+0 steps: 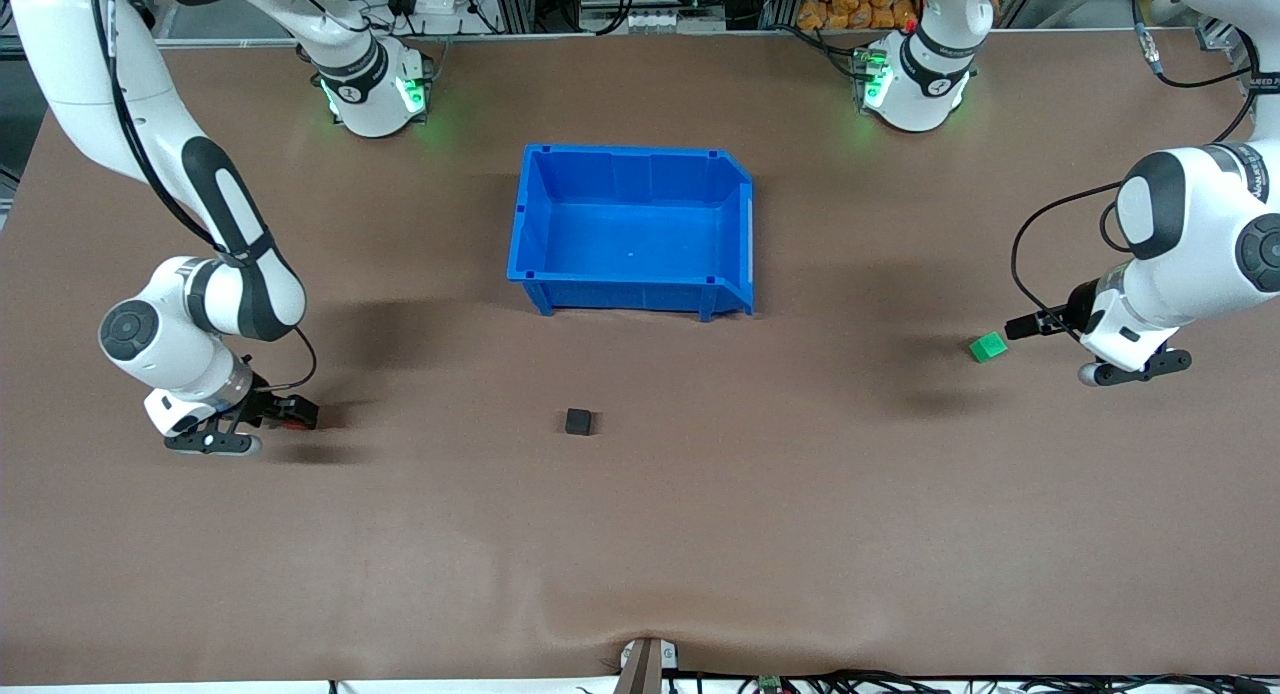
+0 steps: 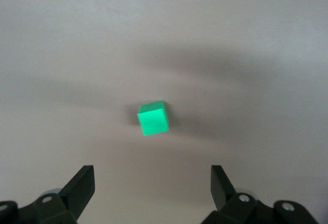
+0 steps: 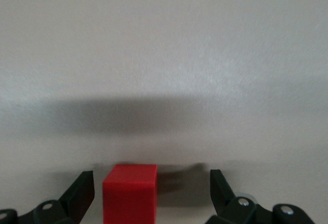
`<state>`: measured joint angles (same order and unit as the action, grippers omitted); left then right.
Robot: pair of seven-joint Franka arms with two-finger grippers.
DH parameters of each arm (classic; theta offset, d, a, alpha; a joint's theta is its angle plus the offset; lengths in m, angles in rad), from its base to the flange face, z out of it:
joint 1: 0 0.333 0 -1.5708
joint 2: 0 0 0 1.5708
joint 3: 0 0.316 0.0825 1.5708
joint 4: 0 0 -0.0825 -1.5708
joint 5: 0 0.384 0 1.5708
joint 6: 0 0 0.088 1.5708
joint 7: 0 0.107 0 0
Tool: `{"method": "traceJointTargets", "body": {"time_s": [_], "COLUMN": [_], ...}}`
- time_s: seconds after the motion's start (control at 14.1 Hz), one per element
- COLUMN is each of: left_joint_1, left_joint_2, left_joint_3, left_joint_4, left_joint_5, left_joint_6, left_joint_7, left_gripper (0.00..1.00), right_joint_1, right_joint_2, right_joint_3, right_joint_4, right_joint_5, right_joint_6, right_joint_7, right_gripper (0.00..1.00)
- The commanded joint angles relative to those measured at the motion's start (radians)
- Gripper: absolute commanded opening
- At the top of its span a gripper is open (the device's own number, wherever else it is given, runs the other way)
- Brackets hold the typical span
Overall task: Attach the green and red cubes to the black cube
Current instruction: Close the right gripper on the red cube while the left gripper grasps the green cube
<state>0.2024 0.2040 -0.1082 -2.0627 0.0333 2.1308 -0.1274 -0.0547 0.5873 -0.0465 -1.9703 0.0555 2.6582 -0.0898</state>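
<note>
The right hand (image 3: 148, 196) stands released around the red cube (image 3: 130, 193), off-centre, so clenching may skew it; the left hand (image 2: 151, 193), released, hovers short of the green cube (image 1: 988, 347); the black cube (image 1: 578, 421) sits mid-surface.

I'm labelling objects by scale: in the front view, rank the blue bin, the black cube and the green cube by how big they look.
1. Blue bin, by far the largest.
2. Black cube and green cube: they look about alike, so I would not rank one over the other.
</note>
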Motion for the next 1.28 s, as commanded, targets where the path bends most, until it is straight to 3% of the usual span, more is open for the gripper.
{"method": "traceJointTargets", "body": {"time_s": [0.0, 0.71, 1.21], "left_joint_1": [0.025, 0.018, 0.025], "left_joint_2": [0.009, 0.104, 0.212], "left_joint_3": [-0.007, -0.010, -0.008], "left_joint_4": [-0.014, -0.002, -0.005], "left_joint_5": [0.011, 0.010, 0.008], "left_joint_6": [0.031, 0.058, 0.164], "left_joint_7": [-0.008, -0.149, -0.221], "left_gripper": [1.00, 1.00, 1.00], "right_joint_1": [0.001, 0.007, 0.001], "right_joint_2": [-0.010, -0.024, -0.021], "right_joint_3": [0.004, 0.007, 0.007], "right_joint_4": [-0.005, 0.005, 0.042], "right_joint_5": [0.010, 0.009, 0.010], "right_joint_6": [-0.027, -0.109, -0.126], "right_joint_7": [-0.002, -0.039, -0.007], "right_gripper": [1.00, 1.00, 1.00]}}
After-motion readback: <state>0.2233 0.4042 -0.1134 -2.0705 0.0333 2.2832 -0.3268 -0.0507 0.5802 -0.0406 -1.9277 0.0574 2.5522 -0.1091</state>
